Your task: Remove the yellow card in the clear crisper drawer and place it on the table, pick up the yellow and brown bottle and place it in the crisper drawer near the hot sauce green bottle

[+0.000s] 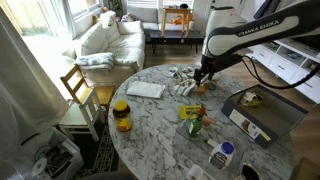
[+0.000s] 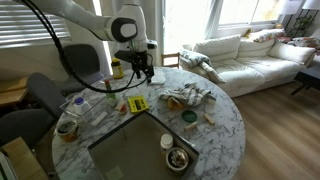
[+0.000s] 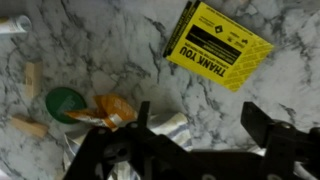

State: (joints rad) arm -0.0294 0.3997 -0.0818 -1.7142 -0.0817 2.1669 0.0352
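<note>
The yellow card (image 3: 217, 45) lies flat and slightly askew on the marble table (image 3: 120, 40); it shows in both exterior views (image 1: 191, 112) (image 2: 136, 103). My gripper (image 3: 200, 125) is open and empty, hovering just past the card's edge (image 1: 203, 78) (image 2: 140, 70). The green bottle with a red cap (image 1: 195, 126) stands right by the card. The clear crisper drawer (image 1: 207, 138) is plainly visible, and the card is outside it. The yellow and brown jar (image 1: 121, 113) stands upright near the table's edge, apart from the gripper.
A crumpled striped cloth (image 1: 183, 80), a green lid (image 3: 65, 102), an orange wrapper (image 3: 110, 110) and wooden pieces (image 3: 33, 78) lie under and beside the gripper. There is also a white booklet (image 1: 146, 89), a grey open box (image 1: 262, 110) and a blue-and-white container (image 1: 222, 155).
</note>
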